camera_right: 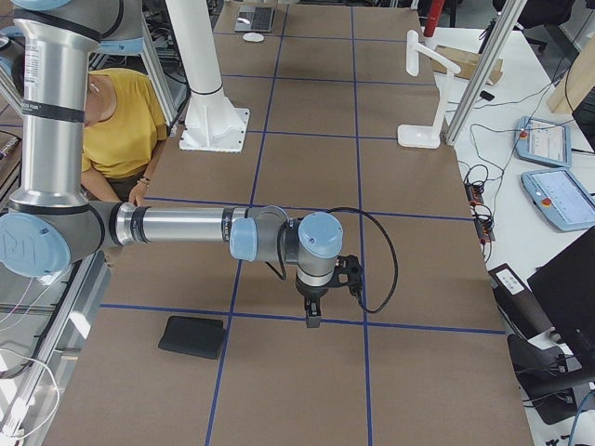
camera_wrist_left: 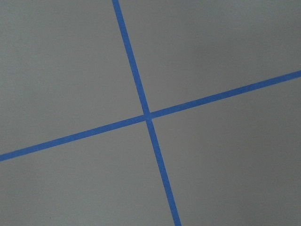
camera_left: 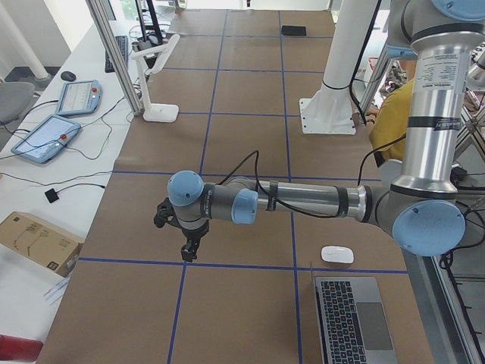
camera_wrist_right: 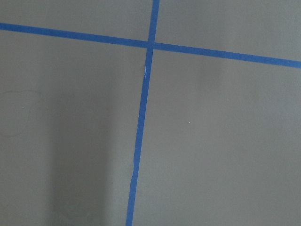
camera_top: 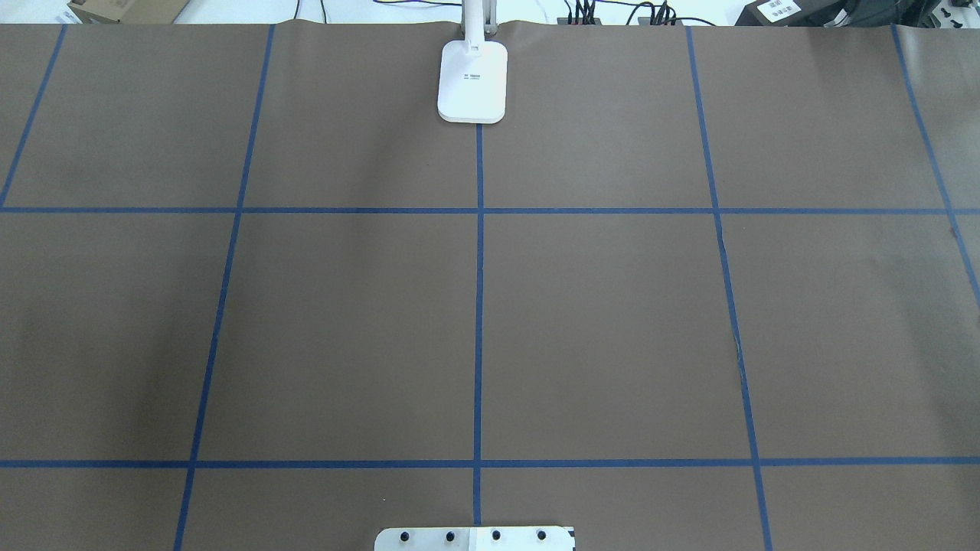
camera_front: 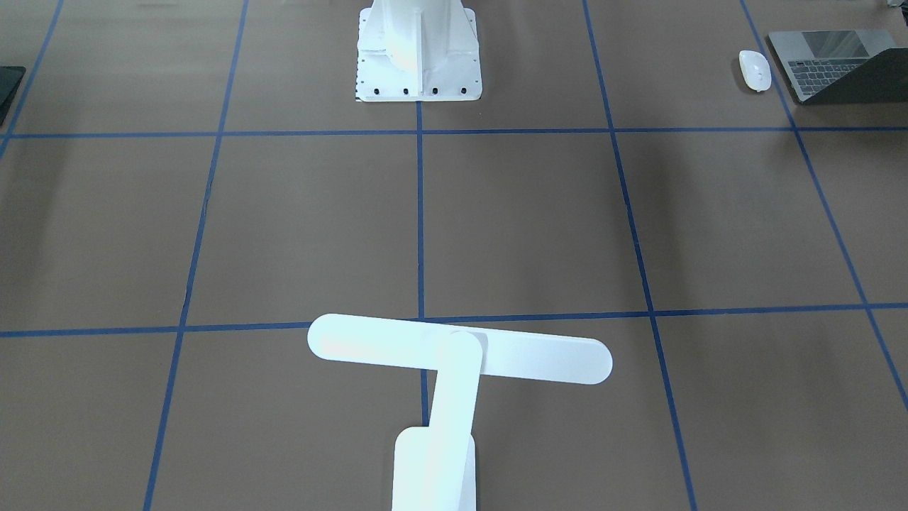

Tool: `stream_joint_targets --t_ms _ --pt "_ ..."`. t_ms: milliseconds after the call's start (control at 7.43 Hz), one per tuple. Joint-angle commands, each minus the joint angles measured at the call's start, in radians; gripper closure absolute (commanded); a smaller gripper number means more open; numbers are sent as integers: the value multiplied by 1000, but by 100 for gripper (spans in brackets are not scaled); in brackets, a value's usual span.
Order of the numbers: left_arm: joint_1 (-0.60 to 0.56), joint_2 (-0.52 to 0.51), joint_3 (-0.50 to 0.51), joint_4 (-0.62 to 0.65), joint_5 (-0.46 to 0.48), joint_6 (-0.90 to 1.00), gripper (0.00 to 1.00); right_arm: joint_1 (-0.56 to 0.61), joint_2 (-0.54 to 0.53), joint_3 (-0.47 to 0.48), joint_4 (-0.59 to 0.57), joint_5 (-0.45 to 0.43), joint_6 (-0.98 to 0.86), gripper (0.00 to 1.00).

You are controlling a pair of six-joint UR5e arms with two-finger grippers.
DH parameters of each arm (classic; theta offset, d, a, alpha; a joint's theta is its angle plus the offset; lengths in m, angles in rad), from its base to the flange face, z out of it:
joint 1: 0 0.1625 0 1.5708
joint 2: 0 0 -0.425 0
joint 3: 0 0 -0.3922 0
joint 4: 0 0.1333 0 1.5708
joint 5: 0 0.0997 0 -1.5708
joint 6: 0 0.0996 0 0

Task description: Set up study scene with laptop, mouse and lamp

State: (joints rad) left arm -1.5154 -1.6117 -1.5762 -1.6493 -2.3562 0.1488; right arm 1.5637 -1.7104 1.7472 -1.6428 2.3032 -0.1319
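The laptop (camera_front: 816,67) lies open at the table's end on my left side, seen close up in the exterior left view as the laptop (camera_left: 356,322). The white mouse (camera_front: 755,69) rests just beside it, toward the table's middle. The lamp (camera_front: 460,349) stands at the table's far edge on the centre line, its bar head level and its base (camera_top: 472,80) flat on the paper. My left gripper (camera_left: 188,249) hangs over the table away from the mouse, and whether it is open or shut I cannot tell. My right gripper (camera_right: 313,318) hovers near a thin black mat (camera_right: 193,336); its state I cannot tell. Both wrist views show only brown paper and blue tape.
A white bolted pedestal (camera_front: 418,53) stands at the robot's side of the table. A person in a yellow shirt (camera_right: 116,121) sits behind it. Tablets and cables (camera_right: 556,195) lie on the side desk past the lamp. Blue tape (camera_top: 478,306) divides the brown table cover into squares.
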Motion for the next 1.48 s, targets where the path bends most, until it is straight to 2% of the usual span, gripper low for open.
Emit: stream_joint_targets --t_ms 0,135,673,942,1076,1345 --pt "0 10 -8 -30 3 2 0 -1 0 -2 0 1 0 0" --pt "-2 15 -8 -64 -1 -2 0 -1 0 0 0 1 2 0" --pt "-12 12 -19 -50 1 0 0 -1 5 -2 0 -1 3 0" --pt "-99 13 -8 -15 3 -2 0 -1 5 -3 0 -2 2 0" --pt "-148 4 -10 55 3 0 0 -1 5 -3 0 -1 2 0" --pt "-201 -13 21 57 44 -11 0 -1 5 -3 0 -1 2 0"
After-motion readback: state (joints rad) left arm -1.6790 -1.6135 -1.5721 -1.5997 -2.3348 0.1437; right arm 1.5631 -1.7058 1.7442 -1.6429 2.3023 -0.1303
